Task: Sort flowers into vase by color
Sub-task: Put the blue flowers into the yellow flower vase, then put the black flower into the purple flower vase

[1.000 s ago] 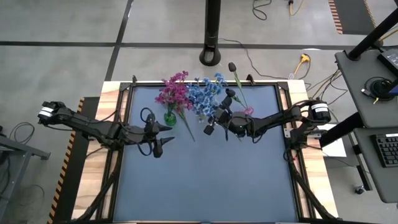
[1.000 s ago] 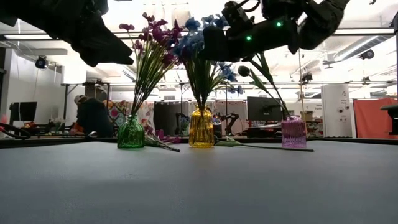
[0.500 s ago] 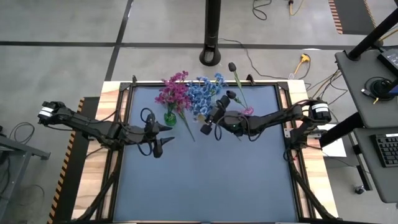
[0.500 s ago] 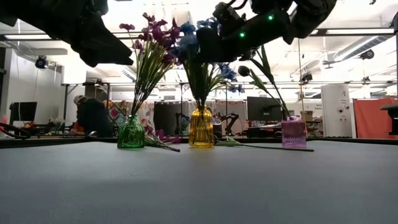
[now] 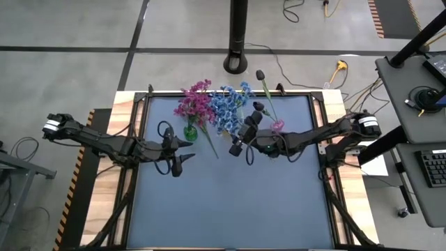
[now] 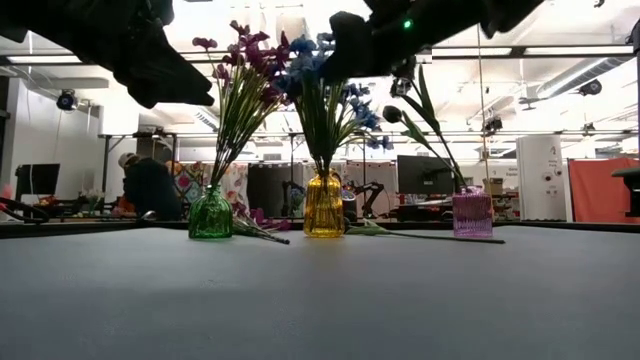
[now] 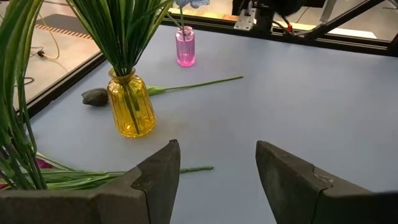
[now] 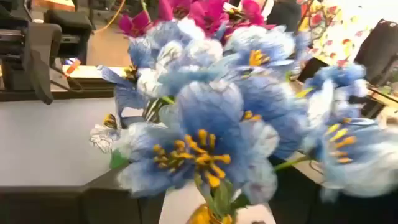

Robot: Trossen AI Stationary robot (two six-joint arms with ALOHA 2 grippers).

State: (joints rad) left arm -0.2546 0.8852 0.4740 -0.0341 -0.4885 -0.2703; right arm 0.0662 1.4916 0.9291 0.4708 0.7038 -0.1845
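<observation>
Three small vases stand near the table's far edge. A green vase (image 6: 210, 215) holds magenta flowers (image 5: 194, 104), a yellow vase (image 6: 324, 205) holds blue flowers (image 5: 228, 106), and a pink vase (image 6: 472, 214) holds two dark purple buds (image 5: 259, 74). A dark bud (image 7: 94, 96) on a long stem lies on the table behind the yellow vase, and a magenta sprig (image 5: 208, 143) lies beside the green one. My right gripper (image 5: 242, 150) is open, beside the blue bunch, with blue blooms (image 8: 205, 143) close in front of its fingers. My left gripper (image 5: 187, 150) hovers open near the green vase.
The dark table mat (image 5: 230, 209) stretches bare toward the near edge. A black frame rail (image 5: 136, 160) borders the table. A dark post base (image 5: 237, 63) stands beyond the far edge, and a person (image 6: 150, 185) shows in the room behind.
My right gripper has risen a little beside the blue bunch, climbing toward the top of the low view. The vases, the flowers and my left arm have kept still.
</observation>
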